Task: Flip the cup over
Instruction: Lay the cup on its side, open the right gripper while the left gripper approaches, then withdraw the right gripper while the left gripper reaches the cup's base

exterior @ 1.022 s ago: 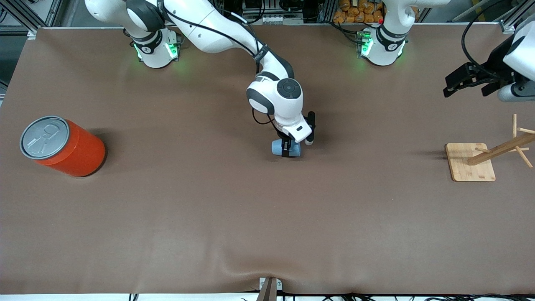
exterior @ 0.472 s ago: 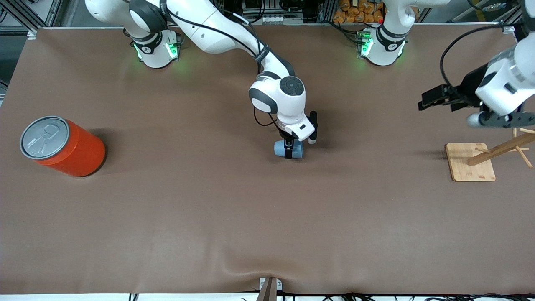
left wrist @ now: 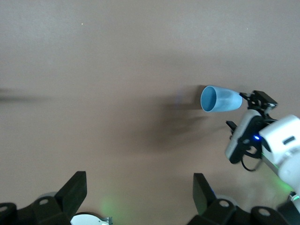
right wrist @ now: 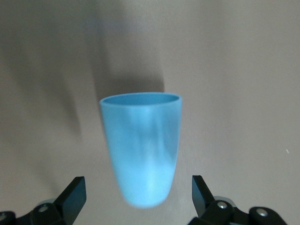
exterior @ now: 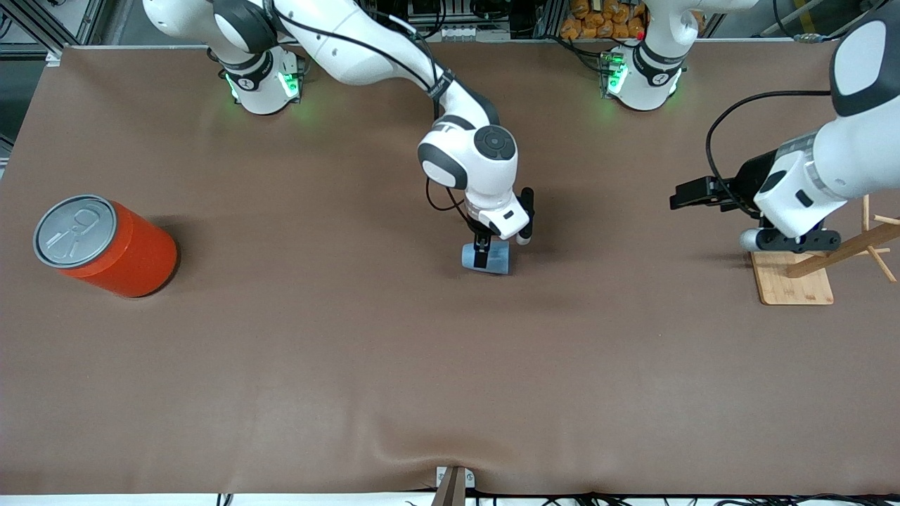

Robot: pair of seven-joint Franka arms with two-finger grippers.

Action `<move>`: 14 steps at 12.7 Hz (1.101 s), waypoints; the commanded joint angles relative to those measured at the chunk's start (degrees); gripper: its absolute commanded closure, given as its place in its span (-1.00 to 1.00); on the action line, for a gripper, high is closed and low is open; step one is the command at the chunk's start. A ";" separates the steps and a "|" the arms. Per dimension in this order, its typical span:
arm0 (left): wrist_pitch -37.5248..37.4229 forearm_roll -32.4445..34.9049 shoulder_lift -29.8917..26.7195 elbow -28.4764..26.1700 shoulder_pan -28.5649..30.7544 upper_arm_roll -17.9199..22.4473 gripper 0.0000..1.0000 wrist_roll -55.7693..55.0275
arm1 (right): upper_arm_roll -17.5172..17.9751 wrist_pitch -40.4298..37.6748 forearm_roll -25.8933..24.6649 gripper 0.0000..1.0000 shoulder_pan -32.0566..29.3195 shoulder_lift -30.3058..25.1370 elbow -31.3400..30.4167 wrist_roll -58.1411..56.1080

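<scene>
**Two open grippers, one cup on its side**

Lying sideways at mid-table, cup (exterior: 496,261), mouth pointing toward the left arm's end. Straddling it, right gripper (exterior: 482,261), fingers standing wide and clear of the walls. Hanging wide open near the wooden peg stand (exterior: 791,282), left gripper (exterior: 678,199).

Advising: closing squarely and gently on the tapered wall before turning.

Failing to show whether the cup is touching the cloth.

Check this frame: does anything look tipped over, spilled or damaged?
The cup lies on its side at mid-table under the right claw, whose fingers are open around it. Nothing spilled or broken. The left claw, open, hangs over the table beside the wooden rack.
</scene>
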 commanded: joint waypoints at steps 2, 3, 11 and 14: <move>0.97 -3.92 0.00 -2.16 -0.16 -0.02 -1.00 0.11 | 0.80 -10.02 2.50 -1.00 -2.37 -8.68 1.34 -0.05; 2.28 -5.76 0.00 -3.65 -0.34 -0.02 -1.00 0.20 | 0.63 -11.07 3.37 -1.00 -3.07 -10.70 1.25 0.03; 21.70 -15.70 8.69 -14.56 -0.69 -7.31 -1.00 2.47 | 0.45 -26.64 10.50 -1.00 -28.28 -21.01 0.63 22.09; 24.09 -22.54 14.31 -14.56 -0.51 -8.29 -1.00 10.01 | 0.54 -26.82 10.76 -1.00 -42.41 -20.83 1.25 21.66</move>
